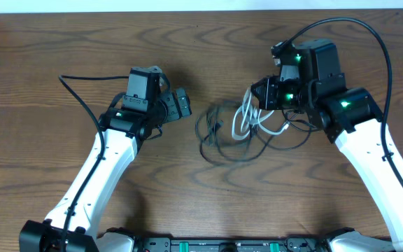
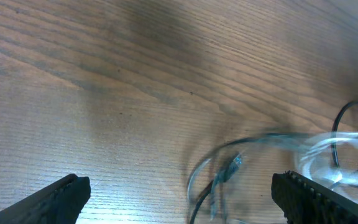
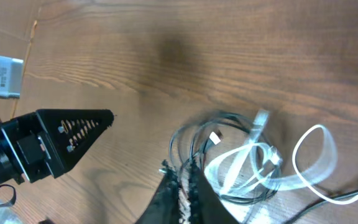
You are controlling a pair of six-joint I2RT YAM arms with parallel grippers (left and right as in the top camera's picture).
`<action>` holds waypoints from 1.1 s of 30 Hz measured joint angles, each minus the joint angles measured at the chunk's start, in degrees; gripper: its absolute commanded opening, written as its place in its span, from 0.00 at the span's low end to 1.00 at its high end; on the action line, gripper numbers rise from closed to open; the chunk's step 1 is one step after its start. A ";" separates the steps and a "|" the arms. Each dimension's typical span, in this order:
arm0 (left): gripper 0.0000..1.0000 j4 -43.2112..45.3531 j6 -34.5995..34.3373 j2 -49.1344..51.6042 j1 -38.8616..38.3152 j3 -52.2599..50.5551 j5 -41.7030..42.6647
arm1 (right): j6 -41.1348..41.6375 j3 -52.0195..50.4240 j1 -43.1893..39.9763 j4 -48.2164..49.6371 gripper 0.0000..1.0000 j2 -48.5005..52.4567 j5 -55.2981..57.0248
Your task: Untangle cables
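Cables (image 1: 242, 120) tangled mid-desk (image 1: 187, 42), right fingers (image 3: 185, 194) pressed together at the edge, probably to tug a strand, though I can't tell if one's caught, while left fingers (image 2: 67, 191) are spread wide nearby, ready to anchor.

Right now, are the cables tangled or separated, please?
Tangled: the white cable loops over and through the black cables, all in one overlapping heap.

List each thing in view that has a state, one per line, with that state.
left gripper: open, empty, apart from the cables.
right gripper: shut, tips above the black cables.
black cables: looped, tangled with the white cable.
white cable: looped, hanging above the table.
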 measured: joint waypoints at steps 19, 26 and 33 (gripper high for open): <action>1.00 0.00 0.00 0.00 0.00 0.00 0.00 | 0.55 0.00 2.67 -3.98 0.41 4.35 5.27; 0.99 0.00 0.00 0.00 0.02 0.00 0.00 | 2.32 -0.04 5.03 -5.57 0.44 15.04 8.98; 1.00 0.00 0.00 0.00 0.02 0.00 0.00 | 4.09 -0.11 5.09 -3.13 0.46 22.60 16.59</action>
